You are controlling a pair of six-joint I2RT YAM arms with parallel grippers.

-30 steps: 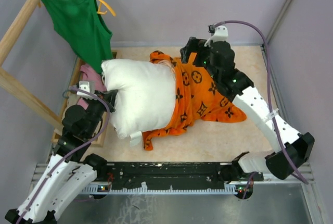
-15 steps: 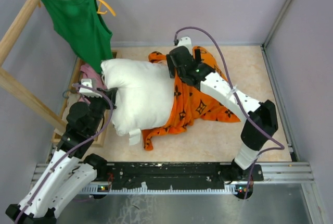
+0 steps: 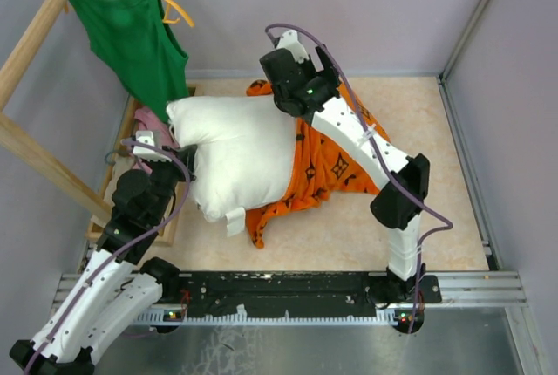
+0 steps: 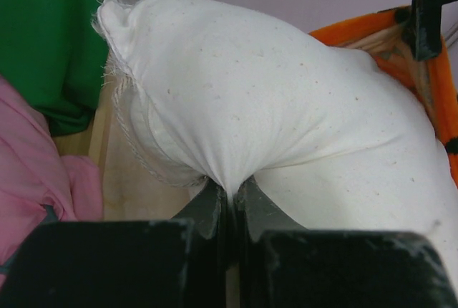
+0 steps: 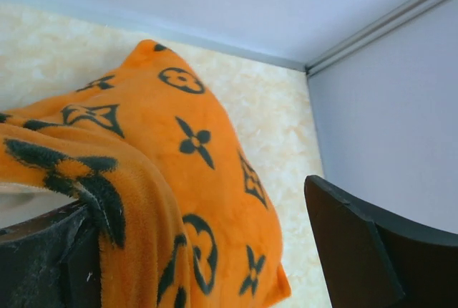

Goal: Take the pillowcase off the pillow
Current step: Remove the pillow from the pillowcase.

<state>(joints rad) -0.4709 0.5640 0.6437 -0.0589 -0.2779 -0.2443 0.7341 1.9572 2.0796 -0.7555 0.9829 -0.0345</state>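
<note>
The white pillow (image 3: 235,161) lies left of centre on the table, mostly bare. Its right end sits in the orange pillowcase (image 3: 336,166), printed with black motifs and bunched to the right. My left gripper (image 3: 185,168) is shut on a pinch of the pillow's left edge; in the left wrist view the pillow (image 4: 286,107) bulges above the shut gripper (image 4: 230,188). My right gripper (image 3: 283,105) hangs over the pillowcase's far edge. In its wrist view the gripper (image 5: 207,243) is open, and the pillowcase (image 5: 200,165) drapes over its left finger (image 5: 43,251).
A green tank top (image 3: 131,39) on a yellow hanger hangs from a wooden rack (image 3: 35,35) at the back left. A pink cloth (image 3: 153,126) lies beside the pillow's left end. Grey walls close the table's back and right sides.
My right arm has swung left and turned its gripper at the pillowcase's far edge by the pillow. The pillowcase has bunched in toward the pillow. My left gripper keeps its hold.
</note>
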